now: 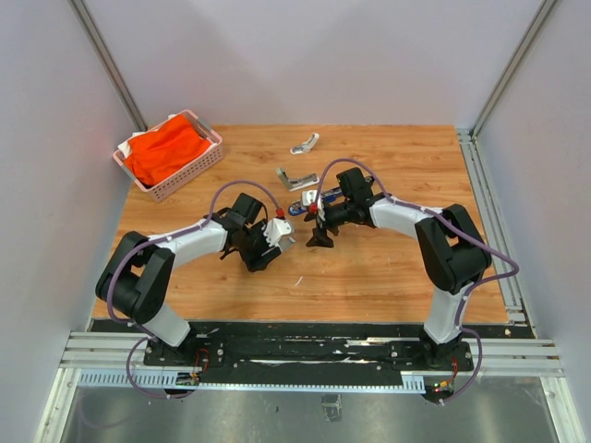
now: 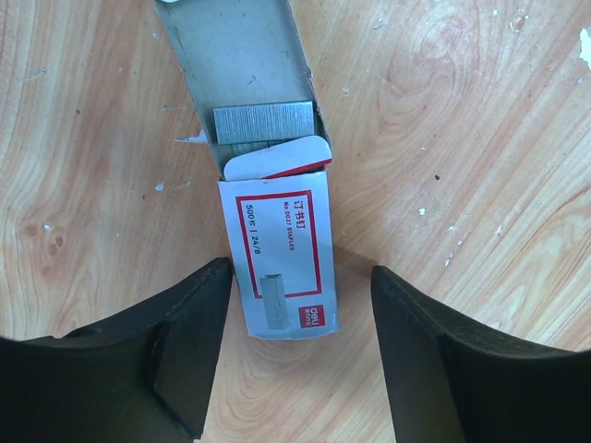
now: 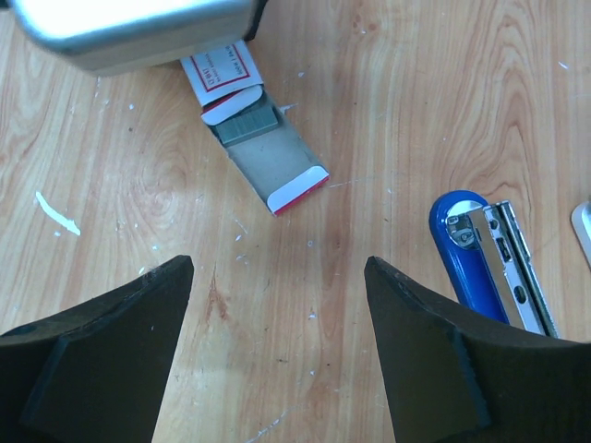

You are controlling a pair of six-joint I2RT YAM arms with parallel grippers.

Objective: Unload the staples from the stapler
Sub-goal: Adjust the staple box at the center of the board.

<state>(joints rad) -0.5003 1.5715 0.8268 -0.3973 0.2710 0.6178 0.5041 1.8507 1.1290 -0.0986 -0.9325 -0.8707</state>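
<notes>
Desk: Pale walls, a scuffed wooden worktop. Where is the stapler?

Photographer: Mid-table. The stapler lies opened, its metal rail bared. It sits just beside one of the right fingers, which stand wide over bare wood and hold nothing.

Desk: And the other arm?

Photographer: The left fingers stand apart on either side of a staple box. Its flap is open, and a grey block shows inside. One finger is at the box's edge; the other leaves a gap. Nothing is gripped.

Desk: What could go wrong?

Photographer: My reading is that a squeeze from that uneven stance shoves the box sideways before it bites. Or it crushes the thin card, and the block slides out of the open end and scatters. On the right, a straight drop misses the stapler, or clips the rail and spins it away. Whether the rail is loaded, I cannot tell.
</notes>
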